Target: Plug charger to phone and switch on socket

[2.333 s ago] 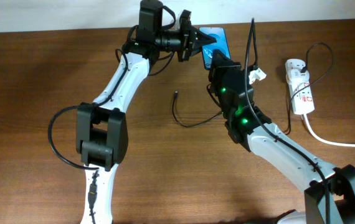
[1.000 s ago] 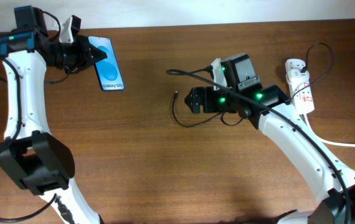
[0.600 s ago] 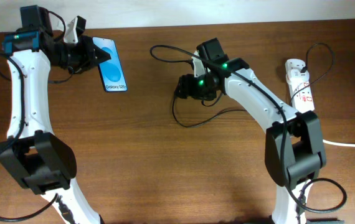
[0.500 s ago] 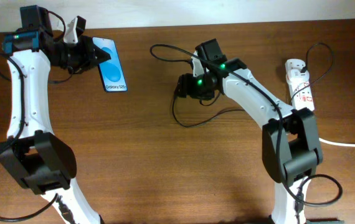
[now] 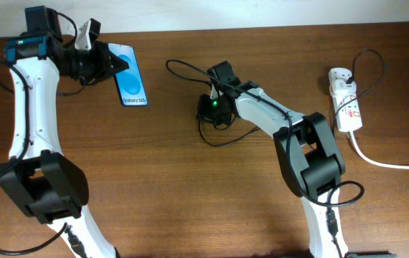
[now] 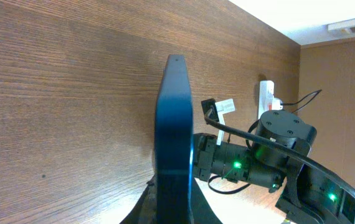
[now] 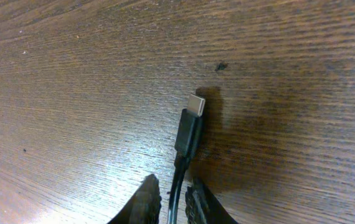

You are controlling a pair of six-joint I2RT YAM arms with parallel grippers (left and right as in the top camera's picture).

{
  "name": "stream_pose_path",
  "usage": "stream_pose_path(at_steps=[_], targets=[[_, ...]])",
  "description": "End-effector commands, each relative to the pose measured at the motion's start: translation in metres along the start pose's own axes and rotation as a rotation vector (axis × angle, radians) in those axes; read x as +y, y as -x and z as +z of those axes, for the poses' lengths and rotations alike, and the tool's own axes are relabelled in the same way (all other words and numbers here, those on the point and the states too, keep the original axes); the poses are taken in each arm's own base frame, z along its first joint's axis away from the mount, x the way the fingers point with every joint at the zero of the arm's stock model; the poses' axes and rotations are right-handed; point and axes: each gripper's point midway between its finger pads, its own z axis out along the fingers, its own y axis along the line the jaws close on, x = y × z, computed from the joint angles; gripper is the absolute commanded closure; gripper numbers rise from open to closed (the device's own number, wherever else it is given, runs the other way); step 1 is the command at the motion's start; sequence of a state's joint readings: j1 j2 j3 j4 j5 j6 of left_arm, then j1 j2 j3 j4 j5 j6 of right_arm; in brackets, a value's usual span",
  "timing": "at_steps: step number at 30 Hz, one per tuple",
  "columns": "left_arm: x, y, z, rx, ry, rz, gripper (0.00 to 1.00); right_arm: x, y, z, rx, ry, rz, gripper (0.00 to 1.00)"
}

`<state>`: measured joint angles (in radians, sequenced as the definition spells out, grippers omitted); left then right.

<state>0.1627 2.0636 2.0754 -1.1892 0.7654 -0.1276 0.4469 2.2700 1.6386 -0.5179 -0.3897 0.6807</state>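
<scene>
My left gripper (image 5: 111,66) is shut on the phone (image 5: 130,77) and holds it at the back left; its blue screen faces up in the overhead view. In the left wrist view the phone (image 6: 175,124) shows edge-on between my left gripper's (image 6: 174,214) fingers. The charger's thin black cable (image 5: 219,144) loops on the table at centre. My right gripper (image 5: 206,113) is down at its tip. In the right wrist view the connector tip (image 7: 195,104) points away from my right gripper (image 7: 172,202), and the nearly closed fingers are closing around the cable just behind it. The white socket (image 5: 344,100) lies at the far right.
The socket's thick white cord (image 5: 384,163) runs off the right edge. The socket also shows in the left wrist view (image 6: 265,94), behind the right arm (image 6: 258,165). The table's back edge meets a white wall just behind the phone.
My right arm has swung left and come down onto the charger's tip end. My left arm carried the phone from the centre back to the back left and has held it there.
</scene>
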Motion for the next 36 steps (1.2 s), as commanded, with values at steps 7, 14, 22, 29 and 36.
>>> stream_pose_path(at_steps=[7,14,22,29,36], targets=[[-0.008,0.000,-0.003,-0.005,-0.021,0.005,1.00,-0.020,-0.004,0.012,0.002,-0.077,0.021,0.95],[-0.008,-0.001,-0.003,-0.001,-0.021,-0.013,1.00,0.019,-0.005,-0.038,0.007,0.048,-0.257,0.96],[-0.014,-0.013,0.003,0.045,-0.025,-0.030,1.00,0.068,-0.038,-0.130,0.063,0.267,-0.468,0.96],[-0.019,-0.016,0.007,0.057,-0.029,-0.025,1.00,0.079,-0.057,-0.153,0.111,0.368,-0.536,0.96],[-0.033,-0.017,0.005,0.067,-0.114,-0.024,1.00,0.101,-0.080,-0.195,0.129,0.504,-0.616,0.96]])
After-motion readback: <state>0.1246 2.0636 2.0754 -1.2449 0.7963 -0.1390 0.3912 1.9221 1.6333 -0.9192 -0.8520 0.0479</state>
